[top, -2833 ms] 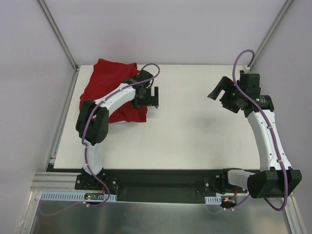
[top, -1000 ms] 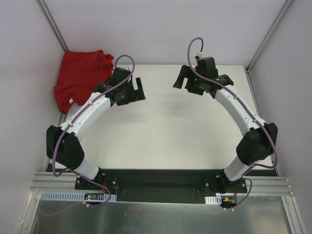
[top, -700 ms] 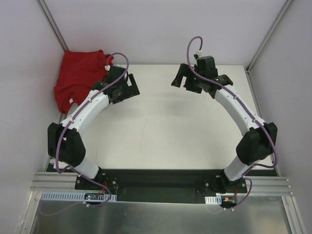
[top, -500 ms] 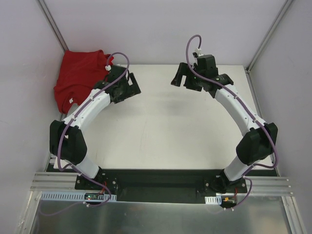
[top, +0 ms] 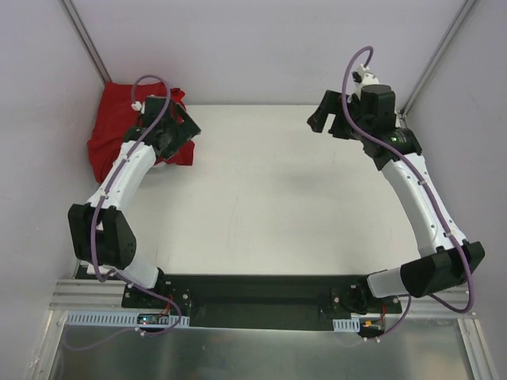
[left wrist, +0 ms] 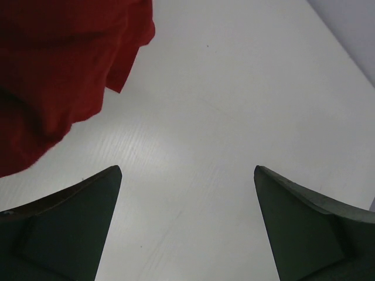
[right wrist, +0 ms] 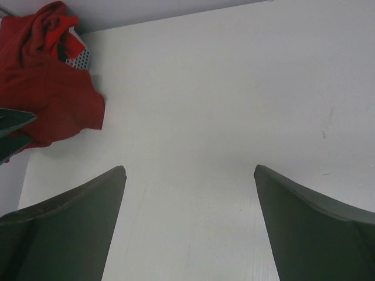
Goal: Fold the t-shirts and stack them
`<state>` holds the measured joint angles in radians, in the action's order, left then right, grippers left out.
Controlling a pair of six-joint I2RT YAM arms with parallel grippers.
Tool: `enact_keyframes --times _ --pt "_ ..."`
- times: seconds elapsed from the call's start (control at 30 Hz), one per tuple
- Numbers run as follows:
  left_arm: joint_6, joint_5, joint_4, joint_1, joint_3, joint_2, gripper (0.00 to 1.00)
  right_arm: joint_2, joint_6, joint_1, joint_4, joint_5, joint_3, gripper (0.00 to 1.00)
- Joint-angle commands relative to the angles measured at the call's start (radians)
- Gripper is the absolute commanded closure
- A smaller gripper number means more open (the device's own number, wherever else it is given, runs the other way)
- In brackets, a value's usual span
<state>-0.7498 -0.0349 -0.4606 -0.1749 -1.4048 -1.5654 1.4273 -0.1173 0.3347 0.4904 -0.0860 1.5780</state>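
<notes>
A crumpled deep-red t-shirt (top: pixel 119 127) lies bunched in the table's far left corner, partly over the edge. It also shows in the left wrist view (left wrist: pixel 53 64) and in the right wrist view (right wrist: pixel 47 99). My left gripper (top: pixel 184 136) is open and empty at the shirt's right edge, with the cloth just left of its fingers; in the left wrist view the gripper (left wrist: pixel 186 175) has bare table between its jaws. My right gripper (top: pixel 326 123) is open and empty above the far right of the table, far from the shirt; the right wrist view of this gripper (right wrist: pixel 188 170) shows mostly table beneath. No blue shirt is in view.
The white table (top: pixel 261 206) is enclosed by pale walls with metal corner posts (top: pixel 87 47) at the back left and back right. The arm bases sit on a black rail (top: pixel 253 297) at the near edge.
The red shirt went from the table's left side to the far left corner. Since half a second ago my left gripper moved left to the shirt's edge and my right gripper swung right.
</notes>
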Motion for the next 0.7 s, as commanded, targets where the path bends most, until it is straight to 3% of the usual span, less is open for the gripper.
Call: enact_keyframes --times 0.0,0.1,0.23,0.37,0.5,0.67 --pt "-0.023 0.023 0.007 0.055 -0.037 0.114 0.02 -0.089 0.031 -0.055 0.040 -0.003 -0.050 0.04" --pt "-0.100 0.079 0.004 0.162 0.047 0.212 0.02 -0.119 0.031 -0.065 0.054 0.015 -0.076 0.04" --pt "-0.102 0.040 -0.013 0.317 0.136 0.338 0.02 -0.125 0.022 -0.066 0.053 0.028 -0.096 0.04" --pt "-0.105 0.040 -0.021 0.445 0.156 0.344 0.02 -0.074 0.028 -0.066 0.039 -0.007 -0.070 0.04" --pt "-0.083 -0.039 -0.021 0.471 0.109 0.257 0.04 -0.008 0.002 -0.066 0.043 -0.044 -0.009 0.04" --pt "-0.077 -0.031 0.000 0.486 0.069 0.160 0.05 0.022 -0.033 -0.065 0.016 -0.086 0.011 0.04"
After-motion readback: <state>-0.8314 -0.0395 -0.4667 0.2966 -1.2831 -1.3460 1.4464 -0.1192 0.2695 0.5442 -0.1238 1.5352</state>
